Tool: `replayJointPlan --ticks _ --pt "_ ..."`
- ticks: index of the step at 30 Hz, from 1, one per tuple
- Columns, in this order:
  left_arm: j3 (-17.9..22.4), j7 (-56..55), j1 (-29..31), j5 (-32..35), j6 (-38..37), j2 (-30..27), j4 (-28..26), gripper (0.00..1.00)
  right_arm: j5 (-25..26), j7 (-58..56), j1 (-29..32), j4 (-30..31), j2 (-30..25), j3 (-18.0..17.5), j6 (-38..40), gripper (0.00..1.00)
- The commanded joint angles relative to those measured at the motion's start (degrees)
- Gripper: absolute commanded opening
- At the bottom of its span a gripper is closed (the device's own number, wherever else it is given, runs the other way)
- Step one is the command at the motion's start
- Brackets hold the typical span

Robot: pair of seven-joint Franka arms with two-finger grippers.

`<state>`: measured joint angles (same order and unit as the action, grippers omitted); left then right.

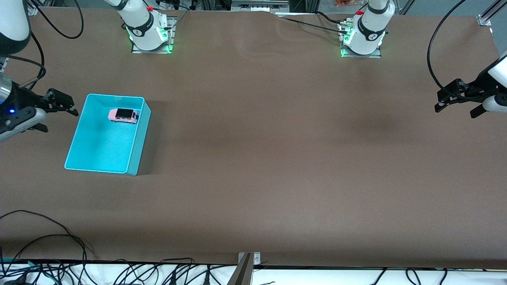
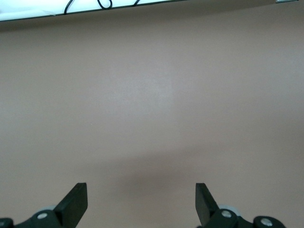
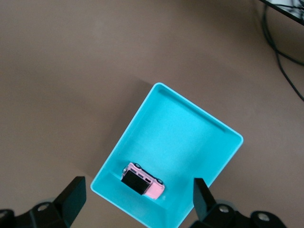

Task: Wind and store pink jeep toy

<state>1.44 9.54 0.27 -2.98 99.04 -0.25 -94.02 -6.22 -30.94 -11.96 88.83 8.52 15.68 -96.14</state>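
Both my arms just hang out wide, left gripper [image 1: 455, 103] and right gripper [image 1: 59, 114] spread open, holding nothing.

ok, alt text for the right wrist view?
A pink jeep toy sits inside a turquoise bin on the brown table. The right tool is open above the bin's end, holding nothing.

worktop [image 1: 277, 158]: matt brown covering, cloth-like, with a faint fine grain
turquoise bin [image 1: 136, 156]: smooth plastic, floor lightly speckled, a soft sheen on the rim
pink jeep toy [image 1: 123, 115]: glossy plastic, pink body with a shiny black roof
left hand [image 2: 141, 204]: fingers [image 2: 76, 202] of matt black plastic
right hand [image 3: 138, 202]: the same matt black plastic
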Motion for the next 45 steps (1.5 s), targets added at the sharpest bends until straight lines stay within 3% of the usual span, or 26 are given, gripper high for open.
replayJointPlan --ticks 1,14,20,32,45 --pt "-0.21 -0.39 0.35 0.43 -0.77 0.78 1.74 1.0 3.48 10.36 -0.08 -6.29 1.06 0.14 4.38 1.0" --pt "-0.21 -0.39 0.61 0.43 -0.77 0.78 1.74 1.0 5.34 26.97 -0.26 -7.62 -2.01 -0.12 11.06 1.0" --pt "-0.21 -0.39 0.61 0.43 -0.77 0.78 1.74 1.0 7.01 27.51 -0.43 -6.66 -4.82 -0.29 13.87 1.0" --pt "-0.21 -0.39 0.61 0.43 -0.77 0.78 1.74 1.0 7.27 27.69 -0.52 7.76 -15.55 -1.0 7.64 1.0" --pt "-0.21 -0.39 0.61 0.43 -0.77 0.78 1.74 1.0 7.01 27.69 -0.43 4.69 -13.27 -0.82 7.11 1.0"
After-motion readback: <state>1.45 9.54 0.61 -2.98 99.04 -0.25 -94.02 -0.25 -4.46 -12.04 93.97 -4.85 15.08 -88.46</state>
